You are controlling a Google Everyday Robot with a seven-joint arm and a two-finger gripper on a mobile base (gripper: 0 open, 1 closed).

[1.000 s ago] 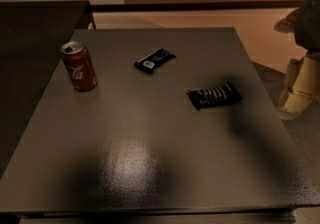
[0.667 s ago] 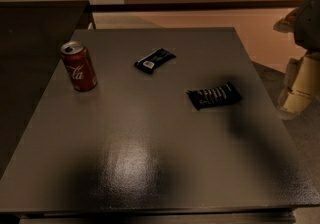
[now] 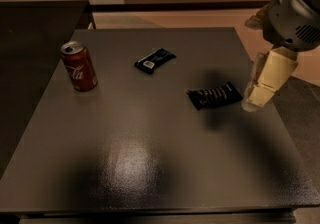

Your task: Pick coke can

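The coke can (image 3: 79,66) is red with white script and a silver top. It stands upright near the left edge of the dark table (image 3: 150,148). My gripper (image 3: 253,99) hangs at the right side of the view, over the table's right edge and just right of a black wrapper. It is far to the right of the can and holds nothing that I can see. The grey arm housing (image 3: 295,10) fills the top right corner.
One flat black snack wrapper (image 3: 155,60) lies at the table's middle back. Another black wrapper (image 3: 215,95) lies at the right, next to the gripper. A darker counter (image 3: 30,23) adjoins the table at the left. The floor shows beyond the right edge.
The arm and gripper have moved left and inward, from beyond the table's right edge to over that edge. The can and wrappers have not moved.
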